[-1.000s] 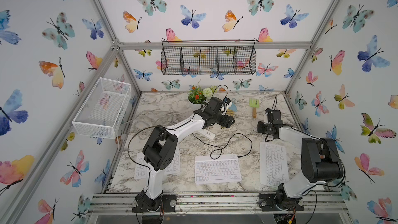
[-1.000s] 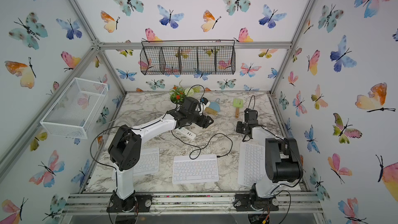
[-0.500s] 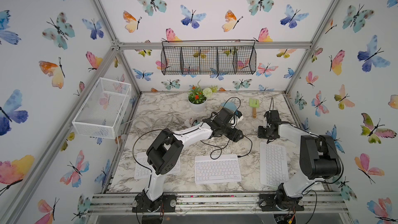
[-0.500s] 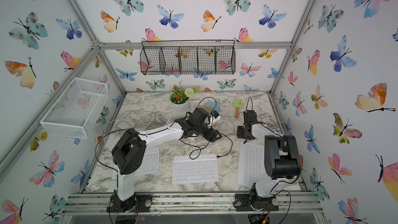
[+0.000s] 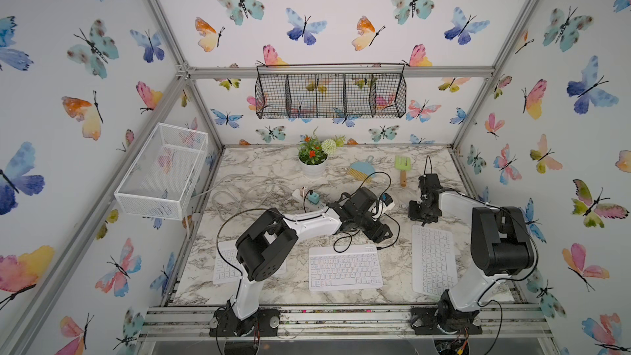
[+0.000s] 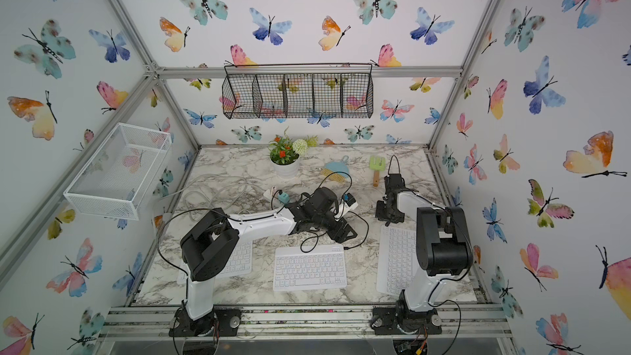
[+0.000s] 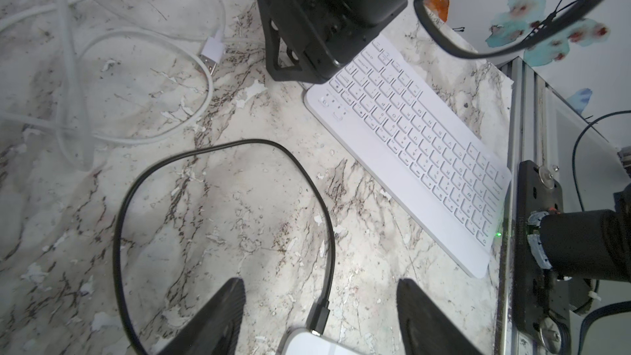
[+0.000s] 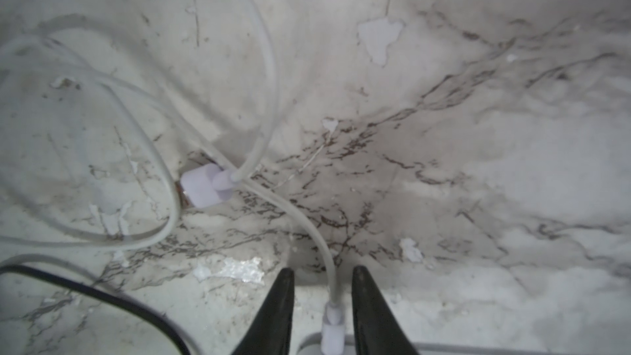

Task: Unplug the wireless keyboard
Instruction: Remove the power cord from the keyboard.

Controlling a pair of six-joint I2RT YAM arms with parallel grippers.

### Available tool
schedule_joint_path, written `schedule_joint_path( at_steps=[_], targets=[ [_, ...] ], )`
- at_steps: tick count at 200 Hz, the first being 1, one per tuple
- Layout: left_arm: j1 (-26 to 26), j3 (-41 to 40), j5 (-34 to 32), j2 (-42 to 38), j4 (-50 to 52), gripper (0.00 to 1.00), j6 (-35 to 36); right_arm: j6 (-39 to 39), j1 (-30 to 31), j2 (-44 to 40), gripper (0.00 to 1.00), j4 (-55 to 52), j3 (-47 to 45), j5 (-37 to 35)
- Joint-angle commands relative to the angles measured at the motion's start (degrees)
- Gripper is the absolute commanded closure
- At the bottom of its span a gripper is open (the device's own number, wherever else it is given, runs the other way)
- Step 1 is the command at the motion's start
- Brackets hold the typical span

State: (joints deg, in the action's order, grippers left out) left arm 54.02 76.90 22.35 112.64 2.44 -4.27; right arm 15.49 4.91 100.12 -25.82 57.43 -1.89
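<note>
Potted plant [image 5: 312, 158] at rear of marble tabletop [image 5: 259, 165], blue scoop [image 5: 359, 168] just beside it, green toy rake [image 5: 402, 164] near, black wire basket [image 5: 330, 95] on back wall, white mesh basket [image 5: 164, 169] on side wall, butterfly wallpaper [image 5: 242, 3] all round.

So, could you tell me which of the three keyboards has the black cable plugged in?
The middle keyboard: the black cable ends at its far right corner. The right keyboard, turned sideways, takes a white cable.
</note>
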Motion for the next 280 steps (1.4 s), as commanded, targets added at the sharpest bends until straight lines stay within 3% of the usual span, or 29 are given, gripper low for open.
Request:
schedule_joint_path(
  at_steps=[1,62,108,175,203,214,240,280],
  targets=[
    [0.0,0.5,0.4,-1.0,-1.5,0.27,1.8,1.3,-0.2,2.0,0.7,-4.2,0.2,-1.1],
    [-0.1,1.0,0.1,-0.1,-0.3,0.28,2.9,1.4,-0.2,4.2,0.92,-2.9,0.9,-2.2],
    [-0.2,1.6,0.5,1.0,0.3,0.28,3.8,1.4,-0.1,4.0,0.99,-0.4,1.6,0.0],
    [0.2,1.8,2.8,1.4,-0.5,0.29,11.9,0.4,-0.2,10.2,0.99,-0.7,9.6,1.8],
    [0.8,0.5,4.3,1.4,-3.0,0.29,19.4,-0.5,-0.1,13.3,0.98,-1.6,13.6,4.3],
    [1.3,0.1,4.8,1.1,-3.5,0.29,23.5,-1.4,-0.2,13.6,0.95,-2.5,14.6,5.3],
    [2.1,2.0,4.8,2.7,-3.7,0.28,28.3,-2.9,-0.2,11.6,0.78,-3.0,14.3,5.7],
    [4.3,8.1,8.7,8.3,-1.3,0.3,35.5,-3.5,-0.2,9.8,0.73,-4.5,13.3,5.1]
  ],
)
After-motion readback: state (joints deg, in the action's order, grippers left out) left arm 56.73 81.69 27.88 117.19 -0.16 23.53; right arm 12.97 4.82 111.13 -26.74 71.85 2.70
